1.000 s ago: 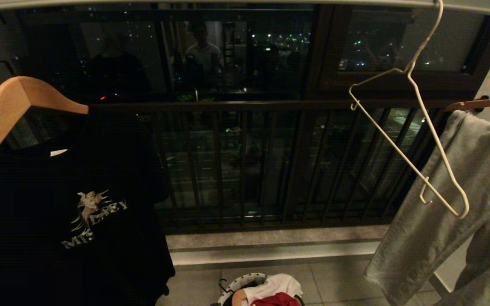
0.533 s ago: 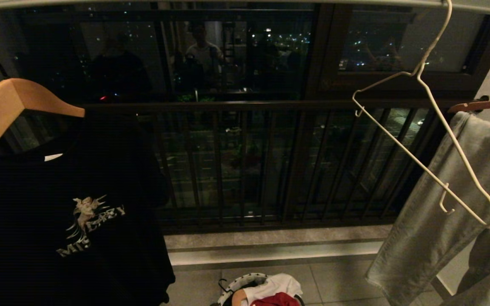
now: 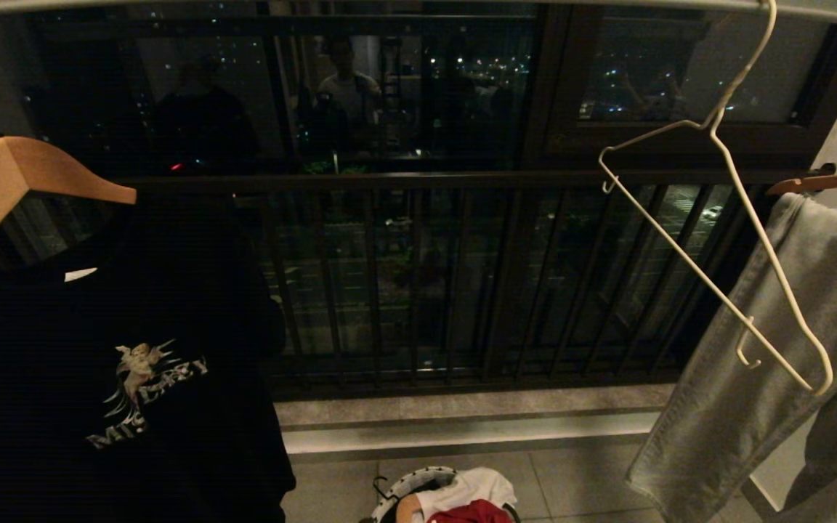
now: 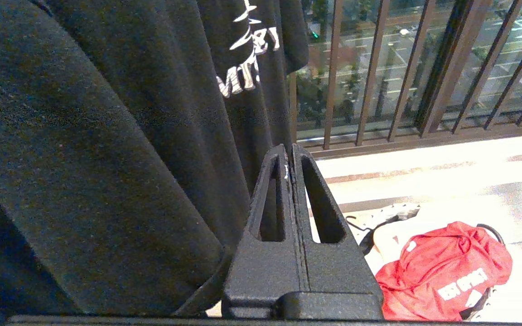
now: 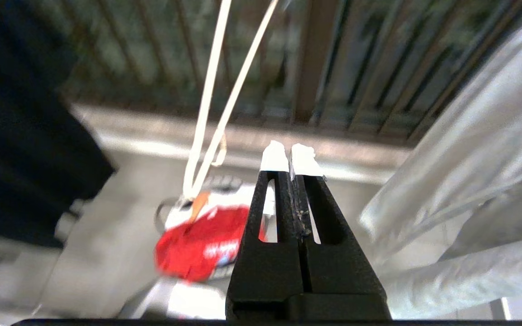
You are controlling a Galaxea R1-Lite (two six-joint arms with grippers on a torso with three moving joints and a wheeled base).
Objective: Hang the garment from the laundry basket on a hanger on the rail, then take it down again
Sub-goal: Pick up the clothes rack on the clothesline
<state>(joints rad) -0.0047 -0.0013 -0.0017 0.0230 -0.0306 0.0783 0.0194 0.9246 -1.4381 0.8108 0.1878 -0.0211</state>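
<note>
The red T-shirt (image 3: 471,513) lies bunched in the white woven laundry basket (image 3: 407,485) at the bottom centre of the head view, on the tiled floor. The thin white wire hanger (image 3: 716,240) hangs empty and tilted from the rail (image 3: 389,6) at upper right, beside grey trousers (image 3: 760,349). Neither arm shows there; in their wrist views the left gripper (image 4: 290,156) beside the black printed T-shirt (image 4: 107,136) and the right gripper (image 5: 290,156) have fingers pressed together, holding nothing.

You'll find the grey tiled floor (image 3: 578,479) carrying the laundry basket (image 3: 407,485) at six o'clock, while the rail (image 3: 418,4) at twelve bears the hanger (image 3: 716,218).
</note>
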